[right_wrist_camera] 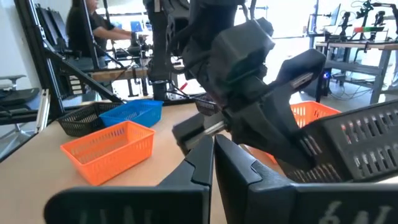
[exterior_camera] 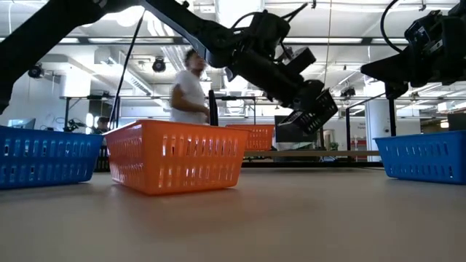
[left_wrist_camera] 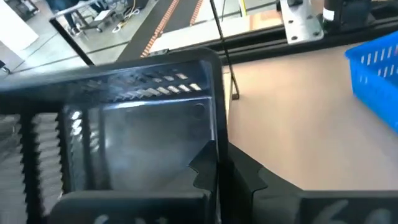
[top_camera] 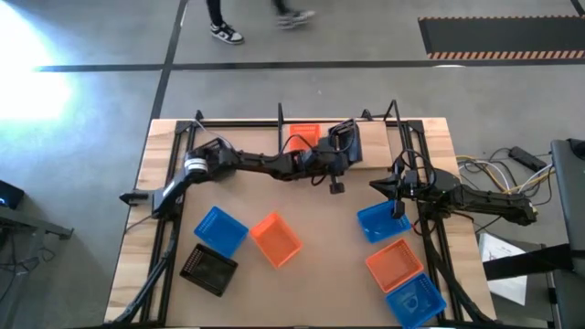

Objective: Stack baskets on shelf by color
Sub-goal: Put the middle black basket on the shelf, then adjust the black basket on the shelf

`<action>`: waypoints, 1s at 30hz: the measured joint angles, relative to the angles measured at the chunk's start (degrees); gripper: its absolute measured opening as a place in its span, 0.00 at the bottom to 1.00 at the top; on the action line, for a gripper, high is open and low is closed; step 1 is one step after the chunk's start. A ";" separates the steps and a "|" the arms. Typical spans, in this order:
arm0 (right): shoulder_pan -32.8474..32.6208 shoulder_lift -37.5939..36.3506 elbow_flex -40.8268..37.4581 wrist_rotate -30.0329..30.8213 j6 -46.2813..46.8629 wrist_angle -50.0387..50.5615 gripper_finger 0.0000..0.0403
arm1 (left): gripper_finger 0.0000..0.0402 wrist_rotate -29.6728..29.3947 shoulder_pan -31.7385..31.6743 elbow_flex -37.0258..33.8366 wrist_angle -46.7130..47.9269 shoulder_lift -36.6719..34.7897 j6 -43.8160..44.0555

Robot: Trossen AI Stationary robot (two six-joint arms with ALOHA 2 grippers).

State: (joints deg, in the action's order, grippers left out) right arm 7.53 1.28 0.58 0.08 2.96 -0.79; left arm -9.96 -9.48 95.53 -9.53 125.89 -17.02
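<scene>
I have the left gripper [top_camera: 336,174] clamped on the wall of a black basket [top_camera: 345,142], carried tilted above the shelf [top_camera: 379,146] beside the orange basket [top_camera: 303,137] there, so black starts its own stack. The right gripper [top_camera: 398,208], fingers closed and empty, hovers over a blue basket [top_camera: 377,222]. Open board lies right of the orange basket, bounded by the shelf's black end frame.

Lighting: bright, even indoor light; strong white glare patch on the grey concrete floor [top_camera: 37,91] at the high view's left edge. Low view: overhead lamps and windows backlight the dark arms into silhouette. Left wrist view: the black perforated plastic basket [left_wrist_camera: 124,137] motion-blurred, streaked with reflections.
</scene>
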 joint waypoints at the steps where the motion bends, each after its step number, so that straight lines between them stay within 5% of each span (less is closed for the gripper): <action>1: 0.00 0.00 0.02 0.00 -0.01 0.00 0.02 | 0.00 -0.01 -0.11 -0.01 -0.06 0.00 0.00; 21: 0.02 0.00 0.02 0.00 0.00 0.00 0.02 | 0.39 -1.00 -2.09 0.44 -0.33 -0.15 2.09; 30: 0.00 0.02 0.01 0.01 0.00 0.00 0.02 | 0.45 -0.82 2.41 0.61 10.47 -10.99 1.16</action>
State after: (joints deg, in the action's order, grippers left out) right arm 7.53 1.30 0.59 0.09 2.96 -0.80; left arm -10.78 -7.07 96.15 0.94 114.89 -15.86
